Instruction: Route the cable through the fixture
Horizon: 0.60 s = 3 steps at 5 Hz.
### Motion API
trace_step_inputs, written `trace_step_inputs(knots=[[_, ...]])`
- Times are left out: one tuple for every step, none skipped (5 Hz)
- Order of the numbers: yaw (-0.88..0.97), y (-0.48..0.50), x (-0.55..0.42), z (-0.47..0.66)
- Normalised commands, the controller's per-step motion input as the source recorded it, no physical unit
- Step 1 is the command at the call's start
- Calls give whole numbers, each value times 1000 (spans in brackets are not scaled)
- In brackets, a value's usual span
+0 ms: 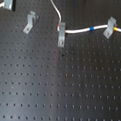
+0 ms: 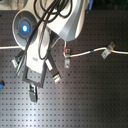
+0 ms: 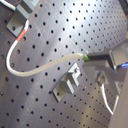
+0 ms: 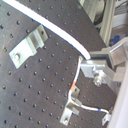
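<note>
Clamped on the cable [image 3: 50,64] near its green band, the gripper [image 3: 92,58] should lower the slack cord squarely into the empty leaning fixture [image 1: 30,21], at 10 o'clock in the first exterior view.

Black perforated breadboard [image 1: 55,91], regular grid of small holes, fills both exterior views. Three clips stand on it in the first exterior view: leaning light-grey fixture [image 1: 30,22] toward the first exterior view's left, upright darker-grey clip [image 1: 62,36] near centre, second leaning clip [image 1: 110,27] toward the first exterior view's right. White cable [image 1: 80,31] runs through the centre clip and on to the right-hand clip, blue band between them, yellow band at the right-hand clip. Fixture's fork holds no cable. Lower board bare in the first exterior view
</note>
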Motion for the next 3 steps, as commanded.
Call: trace_step_inputs(knots=[[403,148,-408,174],[554,130,-401,134],[591,197,-265,101]])
